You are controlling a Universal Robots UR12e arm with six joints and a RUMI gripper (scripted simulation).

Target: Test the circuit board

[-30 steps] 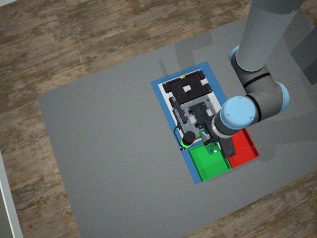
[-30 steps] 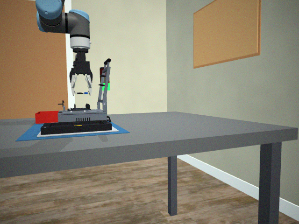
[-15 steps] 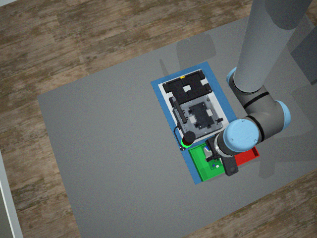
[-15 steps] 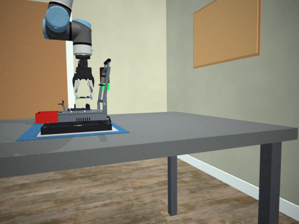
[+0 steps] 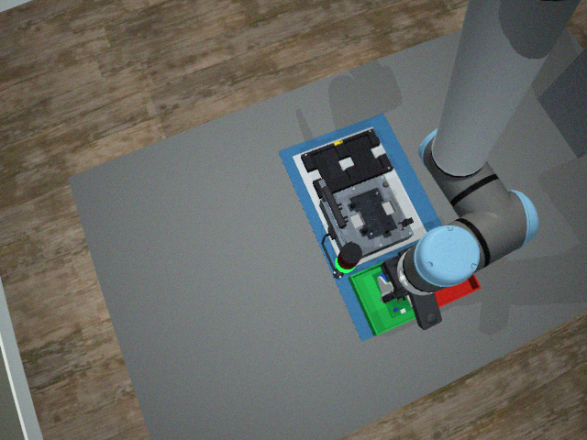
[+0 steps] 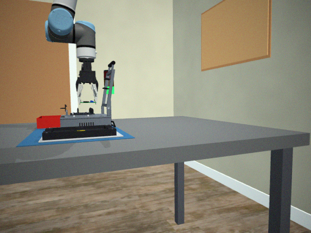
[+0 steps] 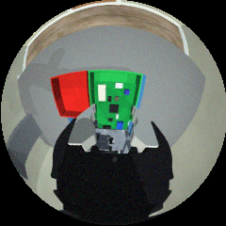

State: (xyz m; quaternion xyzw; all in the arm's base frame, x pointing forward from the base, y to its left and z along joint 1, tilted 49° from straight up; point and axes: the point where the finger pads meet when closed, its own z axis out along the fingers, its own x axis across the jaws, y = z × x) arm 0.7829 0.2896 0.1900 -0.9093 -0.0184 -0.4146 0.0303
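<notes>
My gripper (image 6: 87, 101) is shut on the green circuit board (image 6: 87, 101) and holds it flat, high above the table. In the wrist view the board (image 7: 113, 105) lies over the green bin, with the red bin (image 7: 71, 94) to its left. From above, the board (image 5: 397, 307) shows under my wrist, over the green bin (image 5: 379, 302). The tester (image 5: 367, 215) stands with its lid (image 6: 108, 87) raised. The signal light (image 5: 345, 265) glows green and also shows in the side view (image 6: 110, 90).
The black tray (image 5: 348, 159) lies beyond the tester on the blue mat (image 5: 350, 222). The red bin (image 6: 48, 121) sits beside the green one, mostly hidden by my arm from above. The grey table edge runs beyond the bins.
</notes>
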